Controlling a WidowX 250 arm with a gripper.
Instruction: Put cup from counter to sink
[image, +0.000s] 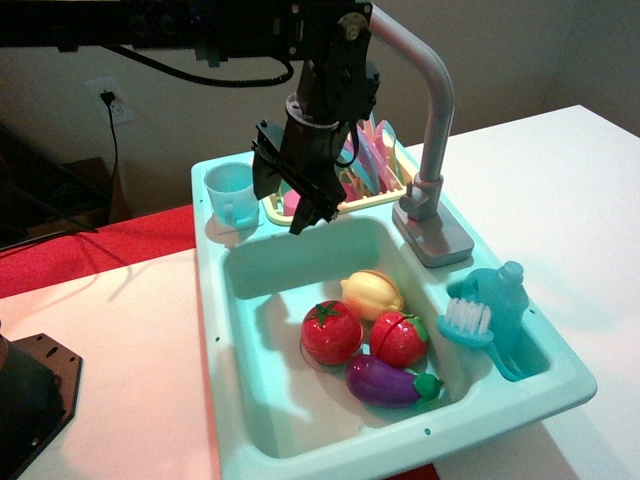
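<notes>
The pale blue translucent cup (232, 194) stands upright on the back left corner of the turquoise counter ledge (212, 290). My gripper (283, 198) hangs just to the right of the cup, above the back rim of the sink (300, 420). Its dark fingers (308, 213) are spread apart and hold nothing. The cup is a short gap away from the nearest finger.
The basin holds a tomato (331, 331), a lemon (372, 294), a strawberry (400, 339) and an eggplant (391, 383). A grey faucet (432, 150) rises at the back right. A yellow dish rack (355, 195) with cutlery sits behind my gripper. A teal bottle (505, 310) and brush (464, 322) lie at the right.
</notes>
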